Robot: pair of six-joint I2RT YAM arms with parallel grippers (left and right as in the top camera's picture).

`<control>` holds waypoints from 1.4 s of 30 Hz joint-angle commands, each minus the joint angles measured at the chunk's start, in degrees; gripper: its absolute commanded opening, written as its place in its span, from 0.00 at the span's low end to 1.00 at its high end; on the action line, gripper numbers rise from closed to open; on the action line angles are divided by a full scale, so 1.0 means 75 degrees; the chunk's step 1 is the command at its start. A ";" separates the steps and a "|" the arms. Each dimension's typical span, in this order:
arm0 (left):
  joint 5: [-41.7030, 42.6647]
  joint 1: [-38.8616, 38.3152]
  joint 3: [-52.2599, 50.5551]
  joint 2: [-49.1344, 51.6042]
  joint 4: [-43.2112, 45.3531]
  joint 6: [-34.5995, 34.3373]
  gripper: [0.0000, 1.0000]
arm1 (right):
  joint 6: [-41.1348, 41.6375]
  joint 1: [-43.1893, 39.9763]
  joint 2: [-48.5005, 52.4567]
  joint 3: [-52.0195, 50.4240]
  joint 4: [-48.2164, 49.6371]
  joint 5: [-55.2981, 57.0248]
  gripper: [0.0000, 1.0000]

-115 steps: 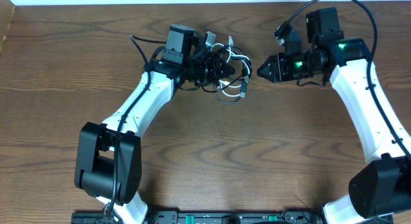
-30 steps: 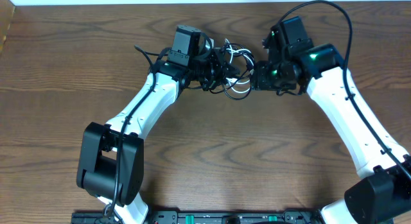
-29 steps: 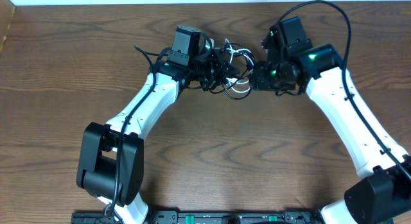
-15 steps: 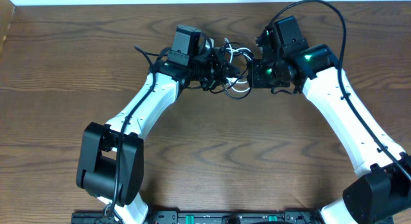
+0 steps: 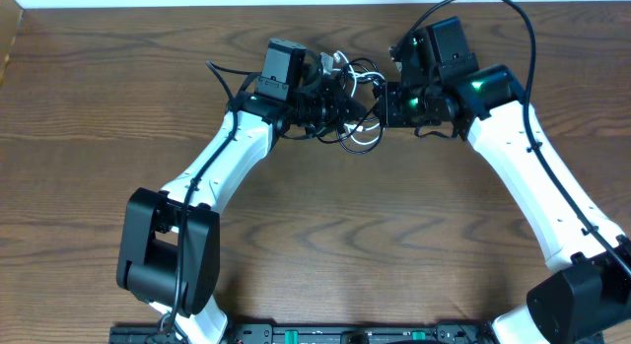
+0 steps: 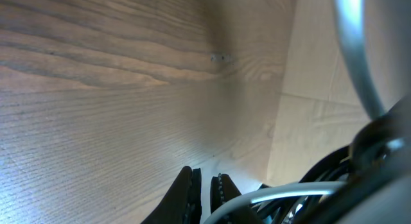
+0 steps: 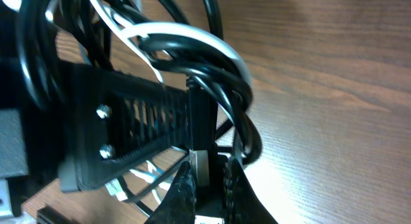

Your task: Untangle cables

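Both cords bunched in one knot at upper middle of table [image 5: 118,78]: black cable [image 7: 250,131] and white cable [image 7: 192,38], white loop crossing over black loops. Left gripper [image 6: 204,185] enters knot from left, fingertips [image 6: 186,192] pressed nearly together; whether cord sits between them, cannot tell. Right gripper [image 7: 207,182] meets knot from right, fingers closed at dark strand; actual pinch cannot tell.

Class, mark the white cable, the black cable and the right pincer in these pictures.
white cable [image 7: 192,36], right wrist view, top of its arched loop.
black cable [image 7: 247,115], right wrist view, the bend below the white loop.
right pincer [image 7: 209,171], right wrist view, midway between its fingertips.
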 commanded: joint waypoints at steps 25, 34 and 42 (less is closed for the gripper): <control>0.3523 -0.0863 0.0052 0.0026 0.0740 0.0431 0.08 | 0.1023 -0.0087 0.0810 0.0347 0.0493 0.2445 0.01; 0.3888 -0.0262 0.0052 0.0026 0.1699 -0.0099 0.07 | 0.0962 -0.0618 0.0924 0.0347 -0.0256 0.2696 0.01; 0.2661 0.0568 0.0052 0.0026 0.1513 -0.0029 0.07 | 0.0554 -0.0863 0.0933 0.0143 -0.1463 0.2806 0.01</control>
